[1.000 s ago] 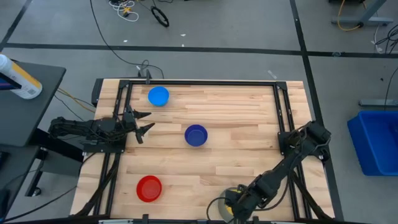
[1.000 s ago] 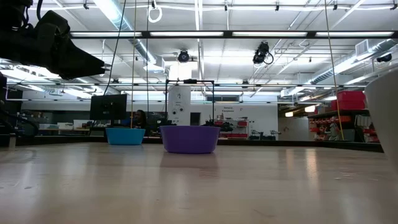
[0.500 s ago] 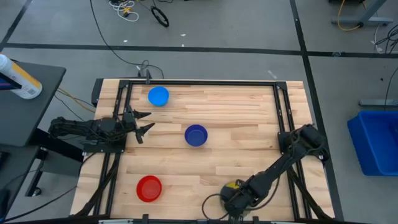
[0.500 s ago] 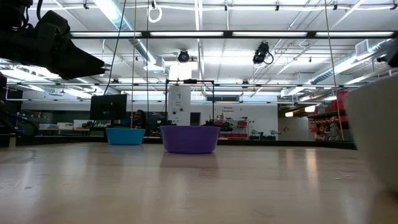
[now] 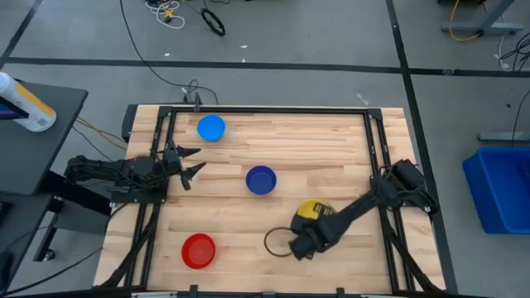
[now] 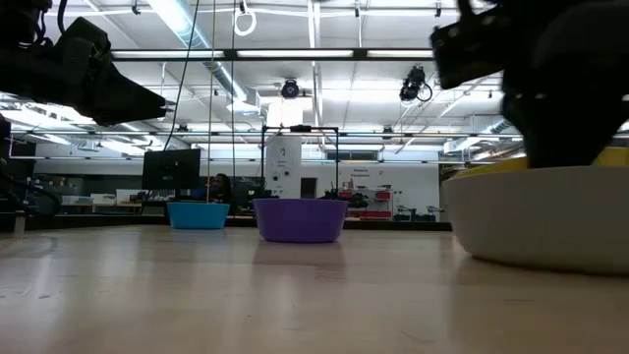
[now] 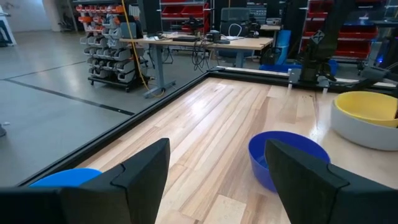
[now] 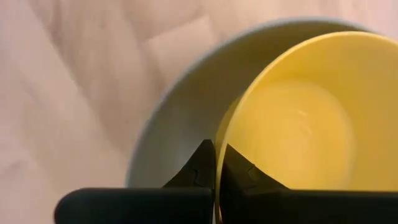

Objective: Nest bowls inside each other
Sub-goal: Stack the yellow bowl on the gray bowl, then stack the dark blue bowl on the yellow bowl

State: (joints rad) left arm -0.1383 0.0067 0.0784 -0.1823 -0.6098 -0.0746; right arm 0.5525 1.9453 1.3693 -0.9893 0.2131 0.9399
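A yellow bowl (image 5: 310,209) sits inside the larger pale grey bowl (image 6: 541,221), right of the table's middle. My right gripper (image 8: 216,163) points down over them, shut on the yellow bowl. The grey bowl's base seems to rest on the wood. The dark blue bowl (image 5: 261,180) stands at mid-table, the light blue bowl (image 5: 211,128) at the far left and the red bowl (image 5: 199,250) at the near left, each on its base. My left gripper (image 5: 189,165) waits open and level over the left edge. My right gripper pinches the yellow bowl's rim (image 8: 217,144) between its two fingers. One finger is inside the yellow bowl, the other in the gap between the yellow wall and the grey bowl's inner wall (image 8: 180,106). The fingers come from above, pointing down. The yellow bowl sits tilted inside the grey one.
Black frame rails (image 5: 265,110) run along the table's far and side edges. Bare wood lies between the dark blue bowl and the nested pair. A blue bin (image 5: 501,186) stands on the floor to the right. A side table with a bottle (image 5: 25,103) is on the left.
My right gripper has swung from the near edge toward the table's middle and tipped to point more steeply down. The yellow and grey bowls have travelled with it, away from the near edge. My left arm has kept still.
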